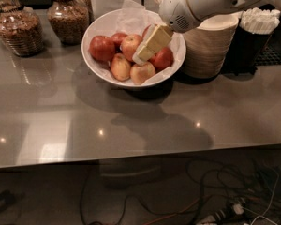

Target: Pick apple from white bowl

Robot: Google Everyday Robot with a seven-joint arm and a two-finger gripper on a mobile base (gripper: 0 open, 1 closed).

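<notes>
The white bowl (96, 28) stands on the grey counter at the back, lined with crumpled white paper and holding several apples. The orange-red apple (130, 44) with a yellowish blush lies in the middle of the bowl, between a deep red apple (101, 48) on its left and another red apple (164, 59) on its right. Two paler yellow apples (120, 67) lie at the front. My gripper (141, 56), cream-coloured on a white arm, reaches down from the upper right toward the bowl. Its tip is above the orange-red apple's right side.
A stack of cream disposable bowls (208, 48) stands right of the white bowl, under the arm. A dark holder with white items (255, 36) is further right. Two glass jars (18, 29) (68, 15) of brown food stand at the back left. Cables lie on the floor below the counter edge.
</notes>
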